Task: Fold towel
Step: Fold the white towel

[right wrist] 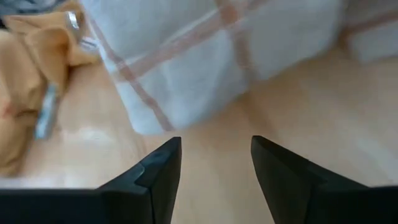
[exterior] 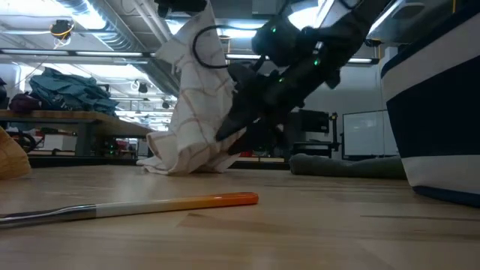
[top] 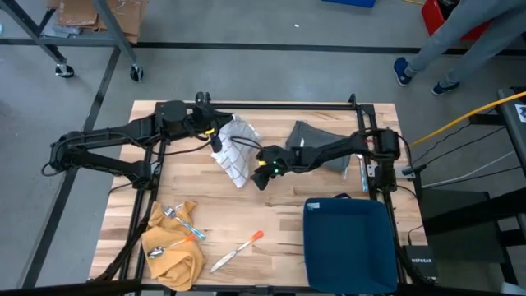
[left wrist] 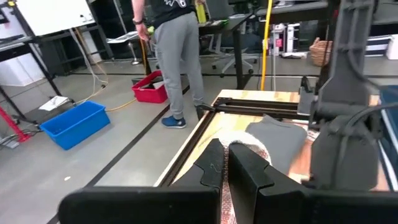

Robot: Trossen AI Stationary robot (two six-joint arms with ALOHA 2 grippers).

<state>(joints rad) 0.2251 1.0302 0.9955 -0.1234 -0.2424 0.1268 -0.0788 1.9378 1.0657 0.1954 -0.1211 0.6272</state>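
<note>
A white towel with thin brown checks is bunched up at the table's far middle. In the low view the towel hangs from above, with its crumpled lower end on the wood. My left gripper reaches in from the left and is shut on the towel's top. My right gripper comes from the right, slanting down, and is open. It sits just off the towel's near lower corner. In the right wrist view the towel lies ahead of my right gripper with bare wood between. My left gripper pinches the towel's raised upper part between its two fingers, coming roughly level from the table's left. One layer or several, I cannot tell. The towel hangs slack below the hold, its lower end resting on the table.
A grey cloth lies at the far right under the right arm. A dark blue bin stands at the near right. A yellow cloth with a fork and a spoon and an orange-handled utensil lie near. A person stands beyond the table.
</note>
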